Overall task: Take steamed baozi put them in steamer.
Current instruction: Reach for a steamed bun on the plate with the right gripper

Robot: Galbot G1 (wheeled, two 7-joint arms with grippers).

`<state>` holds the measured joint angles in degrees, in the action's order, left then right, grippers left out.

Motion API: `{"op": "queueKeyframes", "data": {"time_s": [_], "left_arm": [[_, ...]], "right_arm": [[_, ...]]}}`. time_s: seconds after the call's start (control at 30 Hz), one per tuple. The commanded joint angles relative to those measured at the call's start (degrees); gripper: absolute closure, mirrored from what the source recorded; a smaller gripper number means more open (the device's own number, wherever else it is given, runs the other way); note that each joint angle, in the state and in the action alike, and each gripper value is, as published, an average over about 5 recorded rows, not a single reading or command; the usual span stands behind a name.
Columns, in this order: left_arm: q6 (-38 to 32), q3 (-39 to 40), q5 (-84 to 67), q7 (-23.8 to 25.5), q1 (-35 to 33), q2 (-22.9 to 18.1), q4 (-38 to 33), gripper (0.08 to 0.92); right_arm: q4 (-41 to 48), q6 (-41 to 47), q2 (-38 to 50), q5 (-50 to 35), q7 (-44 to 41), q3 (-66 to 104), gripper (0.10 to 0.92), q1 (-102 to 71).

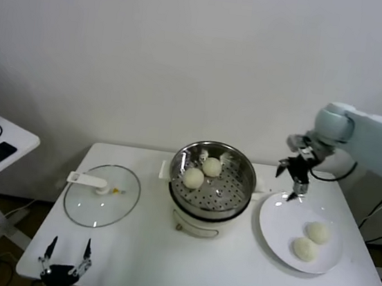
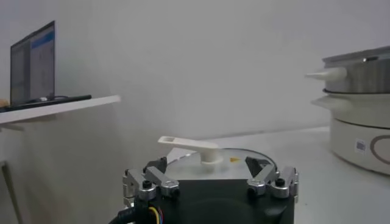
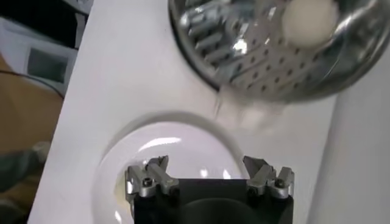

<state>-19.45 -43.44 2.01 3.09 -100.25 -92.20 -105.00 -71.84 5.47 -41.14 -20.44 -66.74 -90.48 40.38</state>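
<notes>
Right gripper [image 1: 296, 181]: jaws spread wide, holding nothing, hovering above the far left rim of the white plate [image 1: 280, 224]. Plate held two buns [image 1: 317, 232] on its near right part. Steamer [image 1: 242, 169], left of the plate at table centre, held two more. Left gripper [image 1: 65, 256]: open, empty, parked over the near left table corner.

Steamer [image 3: 268, 55] rim cut off, 1 baozi [image 3: 309, 21] blurred.
</notes>
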Motion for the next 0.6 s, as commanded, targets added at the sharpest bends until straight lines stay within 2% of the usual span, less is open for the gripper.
{"op": "queueKeyframes", "data": {"time_s": [0.03,0.6], "left_arm": [[0.0,-0.2,0.0,0.0,-0.2,-2.1,-0.1,0.177],[-0.2,-0.2,0.7,-0.1,-0.4,-2.4,0.3,0.177]], "right_arm": [[-0.8,-2.0,10.6,13.1,0.3,10.1,0.203,-16.5],[1.6,-1.4,10.9,17.9,1.6,20.4,0.203,-28.9]]}}
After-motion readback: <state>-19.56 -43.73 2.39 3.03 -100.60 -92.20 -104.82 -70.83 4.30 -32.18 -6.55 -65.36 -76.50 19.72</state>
